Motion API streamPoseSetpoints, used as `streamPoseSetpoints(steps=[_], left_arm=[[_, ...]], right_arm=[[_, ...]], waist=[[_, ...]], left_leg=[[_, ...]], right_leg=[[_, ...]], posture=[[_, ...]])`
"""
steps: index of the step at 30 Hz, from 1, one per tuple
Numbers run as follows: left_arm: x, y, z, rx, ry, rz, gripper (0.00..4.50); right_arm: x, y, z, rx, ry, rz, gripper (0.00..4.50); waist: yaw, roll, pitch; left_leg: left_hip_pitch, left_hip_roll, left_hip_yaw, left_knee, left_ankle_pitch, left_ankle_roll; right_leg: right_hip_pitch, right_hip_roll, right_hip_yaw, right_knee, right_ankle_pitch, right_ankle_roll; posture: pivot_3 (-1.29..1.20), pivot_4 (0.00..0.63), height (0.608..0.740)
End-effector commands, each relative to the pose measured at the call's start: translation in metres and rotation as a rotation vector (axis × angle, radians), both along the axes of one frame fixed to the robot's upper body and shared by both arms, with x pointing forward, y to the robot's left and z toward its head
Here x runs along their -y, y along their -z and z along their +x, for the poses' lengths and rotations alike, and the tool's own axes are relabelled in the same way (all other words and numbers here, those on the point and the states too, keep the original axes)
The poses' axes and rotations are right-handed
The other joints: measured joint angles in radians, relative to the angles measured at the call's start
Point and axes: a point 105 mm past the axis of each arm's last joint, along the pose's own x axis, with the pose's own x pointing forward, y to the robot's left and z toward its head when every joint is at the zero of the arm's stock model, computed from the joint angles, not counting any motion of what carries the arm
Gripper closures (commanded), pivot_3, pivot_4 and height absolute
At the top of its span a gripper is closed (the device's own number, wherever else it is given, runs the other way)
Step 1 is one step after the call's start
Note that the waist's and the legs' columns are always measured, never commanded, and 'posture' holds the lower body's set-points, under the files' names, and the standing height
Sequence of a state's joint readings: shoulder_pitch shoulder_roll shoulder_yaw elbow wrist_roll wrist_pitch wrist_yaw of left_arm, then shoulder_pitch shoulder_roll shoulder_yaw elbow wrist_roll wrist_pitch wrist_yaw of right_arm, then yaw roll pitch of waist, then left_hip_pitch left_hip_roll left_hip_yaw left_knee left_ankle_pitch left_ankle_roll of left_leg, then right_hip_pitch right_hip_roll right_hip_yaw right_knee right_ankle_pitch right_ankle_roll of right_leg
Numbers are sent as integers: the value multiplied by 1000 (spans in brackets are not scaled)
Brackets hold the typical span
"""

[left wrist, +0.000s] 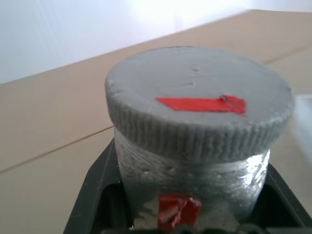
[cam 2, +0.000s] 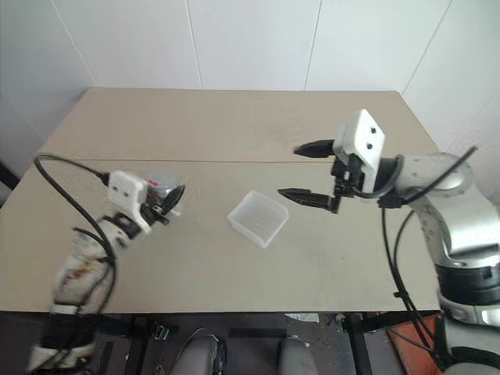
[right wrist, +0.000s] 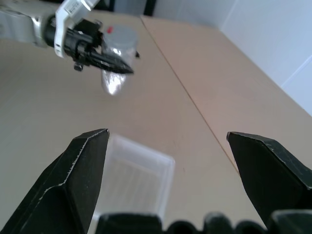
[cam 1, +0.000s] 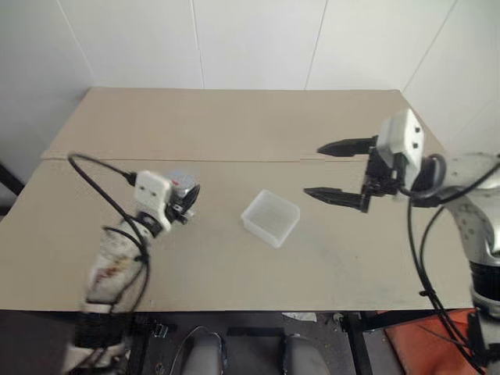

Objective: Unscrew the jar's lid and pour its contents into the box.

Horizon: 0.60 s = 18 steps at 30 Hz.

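My left gripper [cam 1: 187,200] is shut on the jar [cam 1: 181,187], holding it upright over the left side of the table. In the left wrist view the black fingers [left wrist: 95,192] clamp the jar's silvery wall [left wrist: 195,175]. The grey ribbed lid [left wrist: 195,107] sits on top with a red strip across it. A small red piece of tape sticks to the wall. The box [cam 1: 270,217], a shallow translucent tray, rests mid-table. My right gripper [cam 1: 314,169] hangs open to the right of the box and above it, pointing left toward the jar [right wrist: 118,46], with nothing between its fingers.
The tan table [cam 1: 234,117] has a seam running across its middle and meets white walls at the back. Black cables [cam 1: 94,176] loop beside my left arm, and others [cam 1: 418,258] hang from my right arm near the table's right edge.
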<state>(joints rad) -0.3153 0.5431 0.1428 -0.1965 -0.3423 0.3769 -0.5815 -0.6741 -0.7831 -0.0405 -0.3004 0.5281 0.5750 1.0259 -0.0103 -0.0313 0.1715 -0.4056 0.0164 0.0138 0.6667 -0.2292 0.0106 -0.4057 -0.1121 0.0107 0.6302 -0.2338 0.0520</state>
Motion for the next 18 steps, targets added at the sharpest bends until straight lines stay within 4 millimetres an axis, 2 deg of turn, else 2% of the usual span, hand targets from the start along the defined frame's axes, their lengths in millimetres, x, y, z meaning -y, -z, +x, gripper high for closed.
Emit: streamPoseSetpoints(steps=[1, 5, 11, 18], left_arm=[[13, -37, -13, -21, 308, -16, 2535], [25, -62, -10, -73, 564, -32, 2535], [50, -74, -1, -106, 807, 40, 2535], [64, -75, 5, -67, 910, 116, 2535]], right_arm=[[-23, -14, 1, 6, -63, 71, 0], [-54, -27, 6, -57, -141, 150, 0], [-105, -44, 10, -90, -193, 194, 0], [-121, -50, 19, -113, -138, 209, 0]], waist=[[-3, 0, 0], [-1, 0, 0], [-5, 1, 0], [-6, 1, 0]], left_leg=[[0, 0, 0, 0, 0, 0], [0, -1, 0, 0, 0, 0], [-2, -1, 0, 0, 0, 0], [-7, -1, 0, 1, 0, 0]], right_leg=[[0, 0, 0, 0, 0, 0], [1, 0, -1, 0, 0, 0], [-1, 1, -1, 2, 0, 0], [-7, 1, -1, 6, 0, 0]], posture=[[0, 150, 740], [0, 150, 740], [0, 150, 740], [0, 150, 740]])
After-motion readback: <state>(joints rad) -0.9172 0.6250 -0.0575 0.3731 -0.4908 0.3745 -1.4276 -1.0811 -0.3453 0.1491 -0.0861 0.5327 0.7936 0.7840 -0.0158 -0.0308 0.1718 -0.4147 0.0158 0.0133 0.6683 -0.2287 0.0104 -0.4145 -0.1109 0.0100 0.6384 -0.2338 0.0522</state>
